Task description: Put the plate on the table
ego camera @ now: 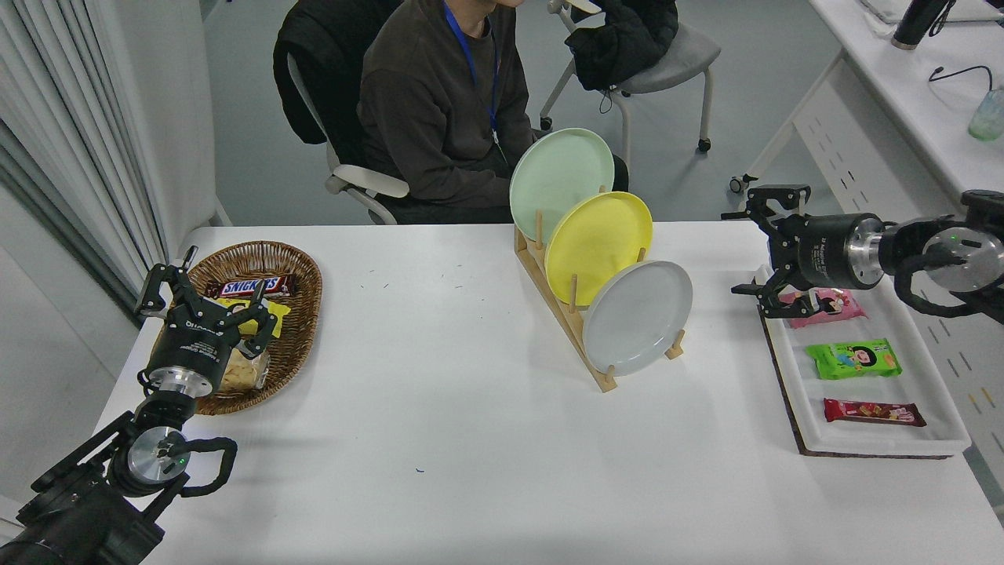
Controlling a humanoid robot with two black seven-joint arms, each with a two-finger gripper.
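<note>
Grey floor (pixel 259 133) beyond the desk. Pale curtain (pixel 78 118) hanging in folds at far left. Two chairs (pixel 667 55) behind, one draped with a dark jacket (pixel 623 35). Long white counter (pixel 902 86) along the right wall, lit evenly.

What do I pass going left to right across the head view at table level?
Left end effector → brown wicker basket → round light grey plate → open right end effector → white tray.
</note>
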